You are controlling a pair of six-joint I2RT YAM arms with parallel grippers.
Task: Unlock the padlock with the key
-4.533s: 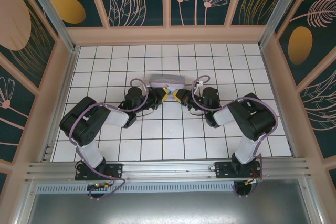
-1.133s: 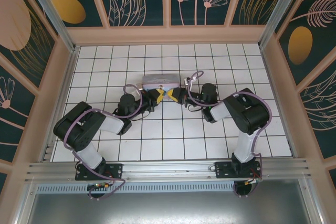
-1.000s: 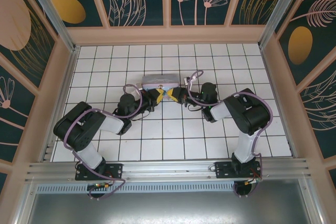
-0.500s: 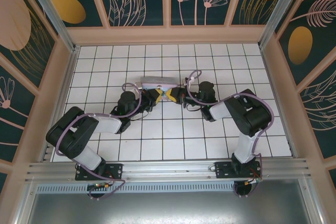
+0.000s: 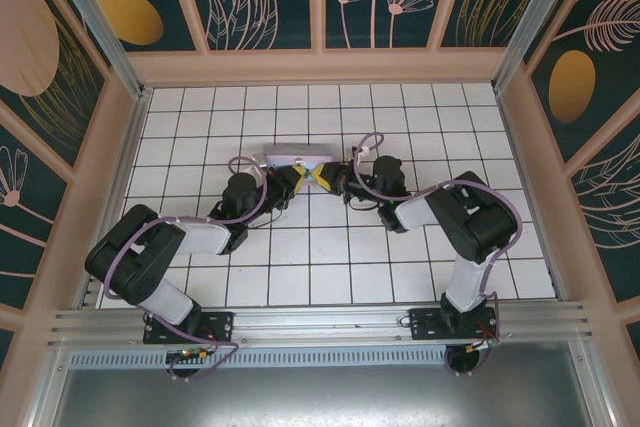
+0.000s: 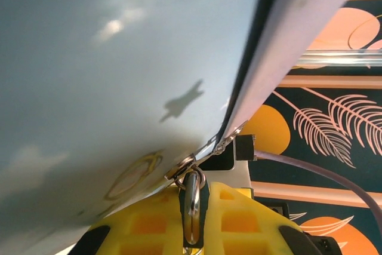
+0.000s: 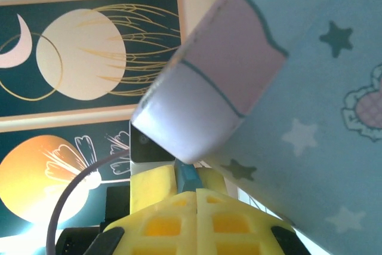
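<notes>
In the left wrist view my left gripper (image 6: 192, 231) is shut on the padlock (image 6: 192, 198). The padlock's thin metal shackle stands between the yellow pads and hooks through a small ring on the edge of the pastel box (image 6: 119, 58). The right wrist view shows the padlock's bluish body (image 7: 191, 177) just beyond my right gripper (image 7: 197, 207), whose yellow fingers are pressed together. The key is hidden. From above, the left gripper (image 5: 291, 176) and right gripper (image 5: 325, 178) meet tip to tip at the near side of the box (image 5: 297, 155).
The box with star prints (image 7: 310, 88) hangs close over both grippers. White tiled floor (image 5: 330, 257) lies between the arms. Wooden-framed patterned walls (image 5: 320, 62) enclose the floor on three sides.
Both grippers and the box have shifted a little to the left and away from the bases. The left arm's elbow has swung out to the lower left. Both grips stay the same.
</notes>
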